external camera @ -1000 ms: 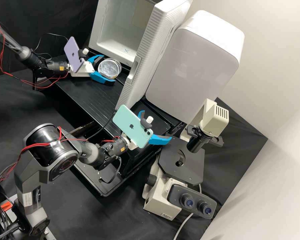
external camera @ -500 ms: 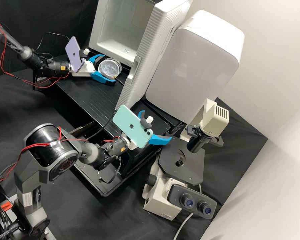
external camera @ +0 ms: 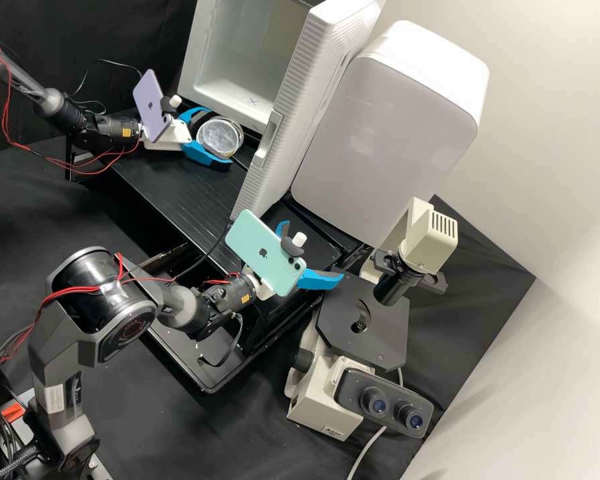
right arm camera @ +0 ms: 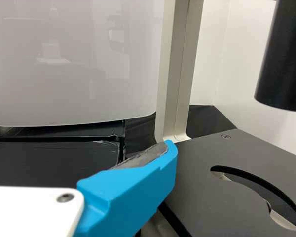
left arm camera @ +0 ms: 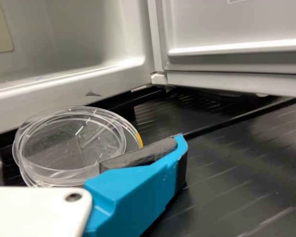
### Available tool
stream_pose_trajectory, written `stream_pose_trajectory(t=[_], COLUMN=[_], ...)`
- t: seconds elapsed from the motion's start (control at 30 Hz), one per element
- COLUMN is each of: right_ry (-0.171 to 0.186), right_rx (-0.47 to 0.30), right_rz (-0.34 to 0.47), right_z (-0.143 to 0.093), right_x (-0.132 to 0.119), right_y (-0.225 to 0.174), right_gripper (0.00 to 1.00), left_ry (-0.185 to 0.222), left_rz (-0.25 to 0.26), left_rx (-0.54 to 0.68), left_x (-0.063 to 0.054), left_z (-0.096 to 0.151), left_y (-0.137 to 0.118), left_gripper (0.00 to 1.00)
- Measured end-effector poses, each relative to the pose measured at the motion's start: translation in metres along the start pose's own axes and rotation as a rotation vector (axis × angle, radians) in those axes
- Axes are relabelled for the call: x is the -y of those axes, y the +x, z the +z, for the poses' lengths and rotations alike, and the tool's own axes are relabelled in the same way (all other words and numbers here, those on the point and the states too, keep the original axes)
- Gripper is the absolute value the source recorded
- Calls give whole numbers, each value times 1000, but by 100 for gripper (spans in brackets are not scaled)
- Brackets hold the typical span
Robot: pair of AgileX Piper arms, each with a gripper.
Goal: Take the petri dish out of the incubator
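A clear round petri dish (external camera: 221,133) (left arm camera: 71,145) is just outside the white incubator (external camera: 247,60), low over the black bench in front of its open chamber. My left gripper (external camera: 215,138) is open around it, with one blue finger (left arm camera: 138,190) on each side of the rim. The incubator door (external camera: 293,113) stands swung open to the right of the dish. My right gripper (external camera: 305,257) is open and holds nothing. It hangs by the door's lower end, at the edge of the microscope stage (right arm camera: 237,168), and one of its blue fingers (right arm camera: 133,187) shows near the stage.
A microscope (external camera: 367,353) stands at the front right, its black stage (external camera: 363,327) under a dark condenser (right arm camera: 283,54). The black ribbed bench (external camera: 187,193) runs from the incubator to the front. Red cables (external camera: 20,133) trail along the left arm.
The left arm's wrist has shifted slightly up and toward the incubator. The dish and the fingers around it have barely moved. The right arm has stayed still.
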Motion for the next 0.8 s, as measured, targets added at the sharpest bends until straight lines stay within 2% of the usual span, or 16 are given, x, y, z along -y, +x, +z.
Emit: stream_pose_trajectory(t=[0.17, 0.27, 0.43, 0.53, 0.57, 0.6, 0.63, 0.7, 0.8], right_ry=[0, 0, 0, 0, 0, 0, 0, 0, 0], right_rx=[0, 0, 0, 0, 0, 0, 0, 0, 0], right_rz=[0, 0, 0, 0, 0, 0, 0, 0, 0], right_z=[0, 0, 0, 0, 0, 0, 0, 0, 0], right_x=[0, 0, 0, 0, 0, 0, 0, 0, 0], right_y=[0, 0, 0, 0, 0, 0, 0, 0, 0], right_gripper=[100, 100, 100, 100, 100, 100, 100, 100, 100], left_ry=[3, 8, 46, 86, 106, 102, 101, 95, 101], left_rz=[-40, -38, -42, -31, -3, 12, 18, 37, 99], left_rx=[-5, -9, -35, -42, -40, -42, -42, -43, -37], left_x=[-9, -15, -22, -26, -29, -31, -33, -35, -40], left_z=[0, 0, -4, -5, -4, -5, -5, -4, -3], left_y=[-2, -4, -9, -10, -10, -11, -11, -12, -14], left_gripper=[100, 100, 100, 100, 100, 100, 0, 0, 0])
